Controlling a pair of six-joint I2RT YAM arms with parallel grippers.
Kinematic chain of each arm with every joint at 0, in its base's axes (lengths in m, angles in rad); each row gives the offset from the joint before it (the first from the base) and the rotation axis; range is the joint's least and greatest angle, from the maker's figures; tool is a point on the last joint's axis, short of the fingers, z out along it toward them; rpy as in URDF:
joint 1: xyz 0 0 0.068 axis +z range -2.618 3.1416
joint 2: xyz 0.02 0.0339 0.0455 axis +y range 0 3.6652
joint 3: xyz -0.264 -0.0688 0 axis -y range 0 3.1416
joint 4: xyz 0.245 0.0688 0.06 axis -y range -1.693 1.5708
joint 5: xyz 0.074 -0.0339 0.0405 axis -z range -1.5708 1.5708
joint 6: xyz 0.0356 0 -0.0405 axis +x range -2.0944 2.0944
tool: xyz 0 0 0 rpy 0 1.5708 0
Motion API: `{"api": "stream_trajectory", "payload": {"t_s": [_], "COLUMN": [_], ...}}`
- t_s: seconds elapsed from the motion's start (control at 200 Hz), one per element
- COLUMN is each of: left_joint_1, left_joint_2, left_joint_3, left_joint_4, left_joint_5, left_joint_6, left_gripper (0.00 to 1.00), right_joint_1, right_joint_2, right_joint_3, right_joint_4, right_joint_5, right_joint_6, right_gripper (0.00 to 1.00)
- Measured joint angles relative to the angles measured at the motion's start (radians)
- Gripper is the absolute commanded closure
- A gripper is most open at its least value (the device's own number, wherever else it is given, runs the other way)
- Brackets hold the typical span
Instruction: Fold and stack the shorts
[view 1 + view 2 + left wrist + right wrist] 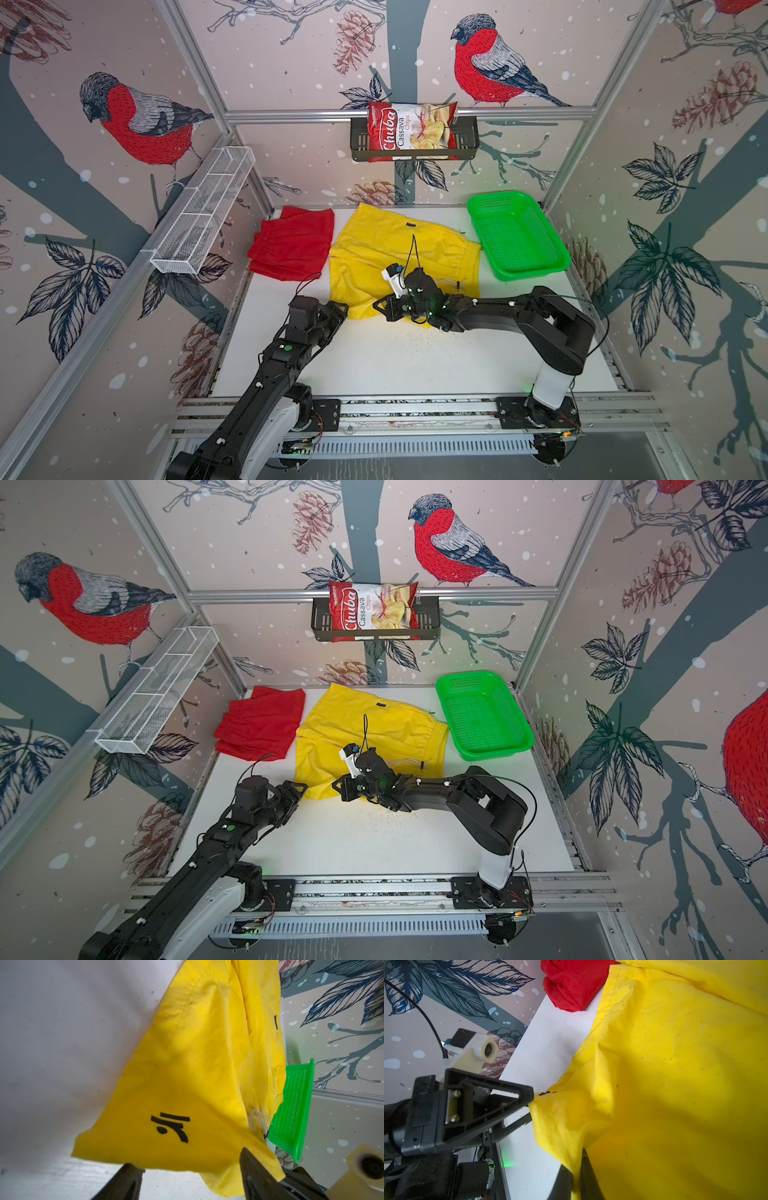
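At the rear left of the white table [395, 365], the red shorts [293, 243] lie as a compact, layered rectangle. So 1 of the 2 pairs looks already folded and could serve as the base of the stack.

Nearer the front, the left gripper [340, 309] sits at the near left hem corner of the yellow shorts [399, 249]. The left wrist view shows its jaws standing wide apart, with the hem edge draped over 1 finger [255, 1167] and nothing pinched. That corner carries a black printed logo [170, 1128].

The yellow pair lies spread open across the middle of the table, just beside the red pair. A little further right along the same near hem, the right gripper [378, 306] is clamped tight. The right wrist view shows a fold of yellow cloth nipped between its fingers. The hem there seems slightly lifted, though the arm hides much of it. The elastic waistband points right, toward the green mesh basket [536, 272].

By my reading, the yellow pair's 1st fold has barely begun. What is left is folding it and then setting it on the red pair.
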Motion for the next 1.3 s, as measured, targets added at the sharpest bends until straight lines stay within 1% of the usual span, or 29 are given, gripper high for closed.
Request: {"api": "stream_trajectory", "payload": {"t_s": [0.145,0.285,0.385,0.425,0.49,0.545,0.63,0.655,0.7,0.74,0.785,0.85,0.961,1.116,1.231,1.301], "left_joint_1": [0.000,0.000,0.000,0.000,0.000,0.000,0.000,0.000,0.000,0.000,0.000,0.000,0.000,0.000,0.000,0.000], "left_joint_2": [-0.006,0.011,0.036,0.043,0.046,0.040,0.018,0.010,-0.008,-0.026,-0.043,-0.068,-0.095,-0.101,-0.098,-0.095], "left_joint_3": [-0.010,-0.038,-0.055,-0.055,-0.055,-0.053,-0.045,-0.042,-0.035,-0.032,-0.031,-0.031,-0.034,-0.036,-0.030,-0.026], "left_joint_4": [0.006,0.027,0.040,0.041,0.049,0.055,0.047,0.046,0.035,0.023,0.008,-0.017,-0.045,-0.076,-0.087,-0.089], "left_joint_5": [-0.066,-0.090,-0.083,-0.071,-0.067,-0.067,-0.068,-0.068,-0.069,-0.076,-0.087,-0.097,-0.099,-0.104,-0.113,-0.117], "left_joint_6": [0.002,0.004,0.003,0.003,0.002,0.001,0.004,0.005,0.012,0.023,0.024,0.026,0.030,0.037,0.053,0.063], "left_gripper": [0.33,0.34,0.41,0.47,0.60,0.71,0.88,0.93,1.00,1.00,1.00,1.00,1.00,1.00,1.00,1.00], "right_joint_1": [0.010,0.028,0.044,0.046,0.050,0.051,0.052,0.052,0.051,0.048,0.040,0.023,-0.030,-0.177,-0.289,-0.396], "right_joint_2": [-0.042,-0.063,-0.063,-0.063,-0.063,-0.064,-0.080,-0.090,-0.116,-0.145,-0.183,-0.261,-0.410,-0.654,-0.821,-0.911], "right_joint_3": [-0.050,-0.077,-0.079,-0.079,-0.079,-0.079,-0.089,-0.095,-0.112,-0.130,-0.152,-0.187,-0.246,-0.364,-0.452,-0.509], "right_joint_4": [-0.006,-0.033,-0.042,-0.043,-0.051,-0.055,-0.059,-0.060,-0.061,-0.060,-0.065,-0.085,-0.141,-0.299,-0.440,-0.521], "right_joint_5": [0.014,0.014,0.014,0.014,0.014,0.014,0.014,0.017,0.022,0.025,0.030,0.054,0.106,0.172,0.176,0.154], "right_joint_6": [0.000,-0.005,-0.010,-0.012,-0.013,-0.013,-0.012,-0.012,-0.010,-0.003,-0.003,0.025,0.082,0.198,0.252,0.257], "right_gripper": [0.90,0.89,0.89,0.88,0.87,0.83,0.70,0.64,0.51,0.44,0.40,0.36,0.34,0.32,0.30,0.29]}}
